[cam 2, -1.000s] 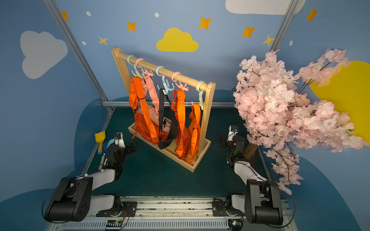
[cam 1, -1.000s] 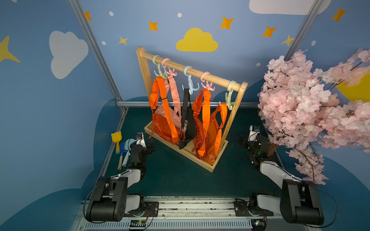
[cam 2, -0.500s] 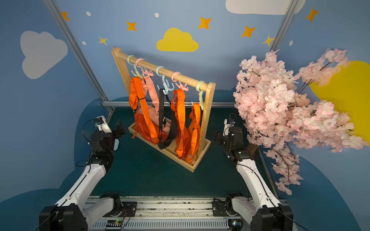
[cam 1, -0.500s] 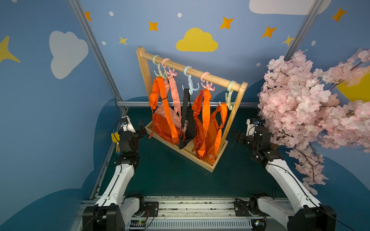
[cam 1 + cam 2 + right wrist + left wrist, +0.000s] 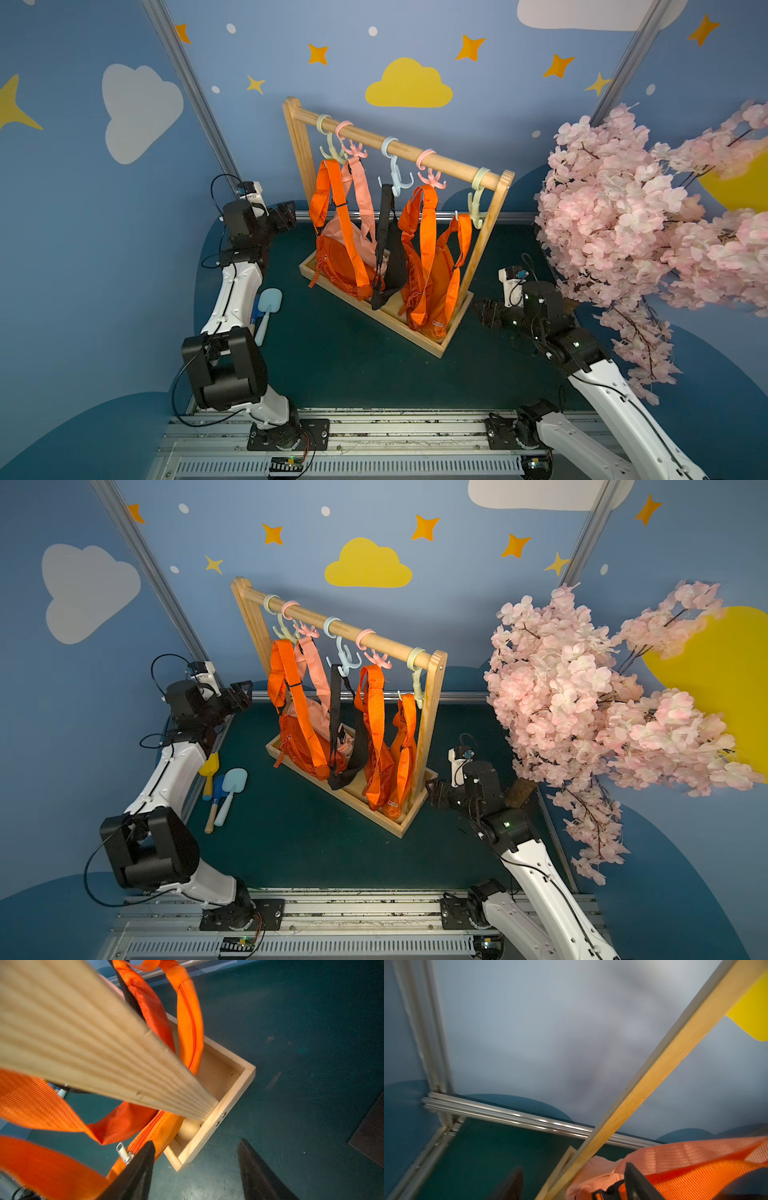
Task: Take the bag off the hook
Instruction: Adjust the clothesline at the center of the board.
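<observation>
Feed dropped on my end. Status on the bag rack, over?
Left gripper and right gripper open, empty, flanking the rack. Bags all on hooks, none gripped. Rack's end post close before right gripper.

Both arms are on the move! The left claw (image 5: 286, 211) has risen to the rack's (image 5: 453, 165) left post, and the right claw (image 5: 484, 312) has slid in by its right end.
</observation>
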You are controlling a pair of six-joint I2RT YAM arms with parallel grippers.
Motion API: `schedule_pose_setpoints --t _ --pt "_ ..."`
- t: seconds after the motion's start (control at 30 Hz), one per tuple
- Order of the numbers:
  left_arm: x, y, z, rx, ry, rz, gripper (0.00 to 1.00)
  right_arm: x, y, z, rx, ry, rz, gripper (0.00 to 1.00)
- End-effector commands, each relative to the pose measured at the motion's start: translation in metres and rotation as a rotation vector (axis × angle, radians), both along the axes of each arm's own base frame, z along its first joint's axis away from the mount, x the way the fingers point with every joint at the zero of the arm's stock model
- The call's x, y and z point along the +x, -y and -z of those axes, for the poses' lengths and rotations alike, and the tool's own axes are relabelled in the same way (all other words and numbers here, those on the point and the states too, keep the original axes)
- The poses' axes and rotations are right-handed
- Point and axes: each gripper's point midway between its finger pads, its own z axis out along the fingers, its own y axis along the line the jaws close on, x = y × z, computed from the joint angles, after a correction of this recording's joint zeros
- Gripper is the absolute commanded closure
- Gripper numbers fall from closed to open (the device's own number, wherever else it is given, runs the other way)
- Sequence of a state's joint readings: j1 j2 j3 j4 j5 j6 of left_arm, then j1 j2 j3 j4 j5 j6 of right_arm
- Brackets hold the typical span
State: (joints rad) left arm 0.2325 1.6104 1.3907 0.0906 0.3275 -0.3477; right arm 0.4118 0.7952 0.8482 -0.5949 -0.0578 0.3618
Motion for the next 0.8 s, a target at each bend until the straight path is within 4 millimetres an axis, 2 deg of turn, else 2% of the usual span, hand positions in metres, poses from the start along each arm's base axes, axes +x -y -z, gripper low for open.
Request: schedule_pose_setpoints --t 0.0,0.17,0.3,0.47,0.63,0.77 --pt "0.004 0.022 -0.005 -0.102 -0.033 0.155 0.25 -0.014 0.001 0.013 -0.026 -0.039 -0.025 0.35" --pt "0.018 0.027 -0.008 -0.101 -0.022 0.22 0.25 -0.014 -0.026 0.003 0.015 0.028 -0.141 0.32" --pt "0.029 0.031 -0.01 -0.117 -0.015 0.284 0.25 -0.006 -0.039 0.009 0.017 0.018 -0.171 0.27" --pt "0.04 0.042 -0.015 -0.143 0.014 0.385 0.23 0.014 -0.042 0.021 0.021 -0.013 -0.111 0.21" --pt "0.052 0.049 -0.017 -0.173 0.003 0.473 0.23 0.032 -0.044 0.023 0.018 -0.012 -0.07 0.21" --pt "0.058 0.053 -0.019 -0.2 0.01 0.516 0.25 0.043 -0.046 0.023 0.002 -0.019 -0.078 0.25"
